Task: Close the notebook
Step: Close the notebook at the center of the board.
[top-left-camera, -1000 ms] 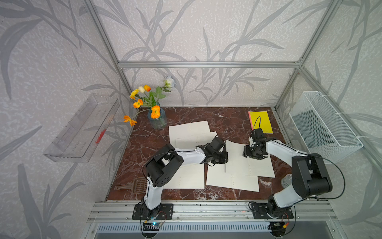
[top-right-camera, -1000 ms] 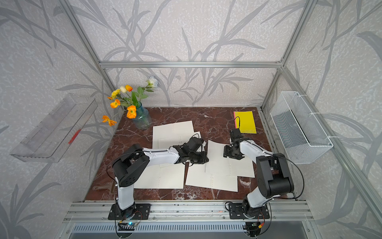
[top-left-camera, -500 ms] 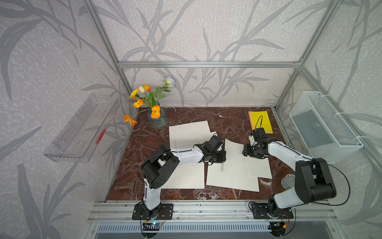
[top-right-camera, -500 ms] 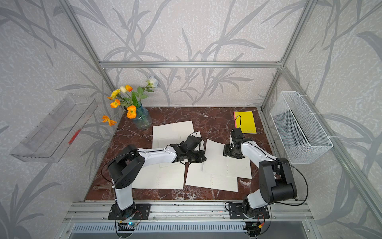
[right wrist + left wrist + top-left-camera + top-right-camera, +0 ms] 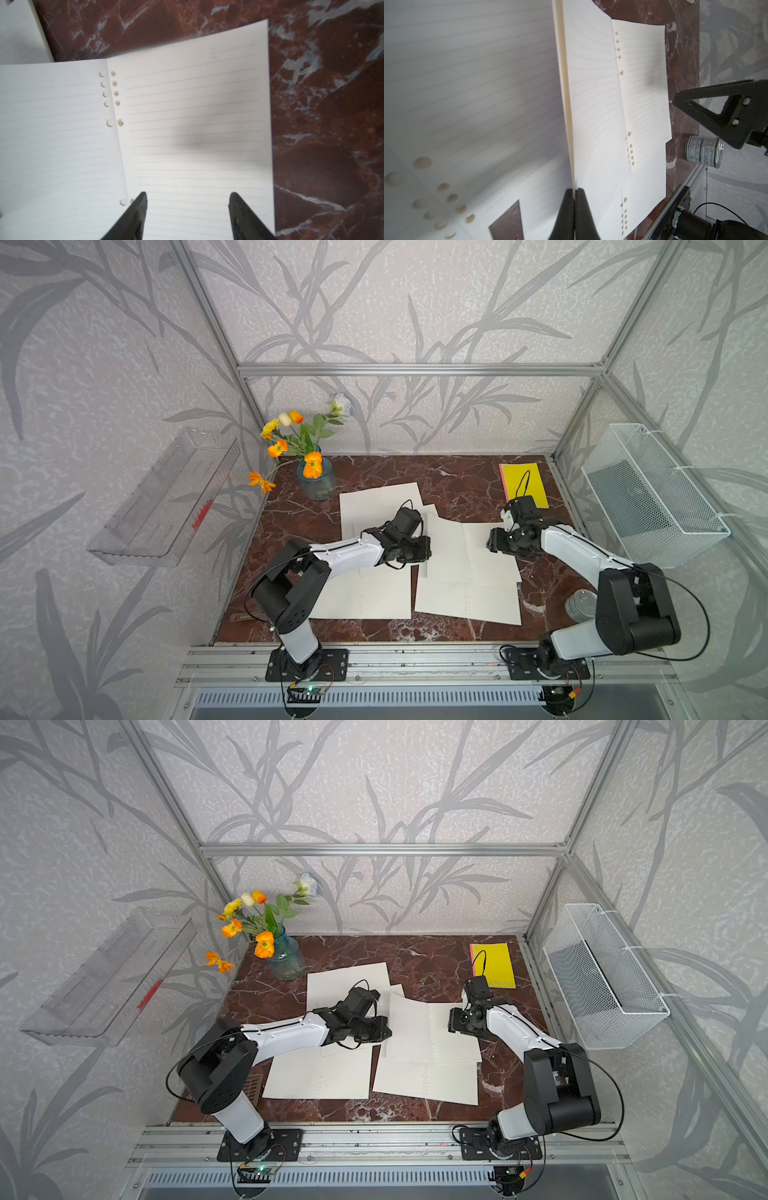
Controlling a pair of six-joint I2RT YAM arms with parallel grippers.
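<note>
The notebook [image 5: 469,556] lies open on the tabletop [image 5: 457,485], right of centre, beside other open books [image 5: 365,597]. The left fingers [image 5: 566,207] are pressed together on the outer edge of its left half [image 5: 591,93], and in the left wrist view that stack of pages slopes from its raised outer edge down to the spine.

Compared with a second ago, the pinched edge sits further left in both top views, and so does the notebook's near right corner. The whole book seems to slide with the pull instead of folding at the spine [image 5: 113,124].

The right fingers [image 5: 135,214] are about half spread above the right page [image 5: 197,124], holding nothing. Whether they touch the paper I cannot tell. They have shifted only slightly toward the spine.

For the task I judge this as lift gained but no closing yet. The raised half has to swing rightward over the spine, and the right page probably needs pinning first.
</note>
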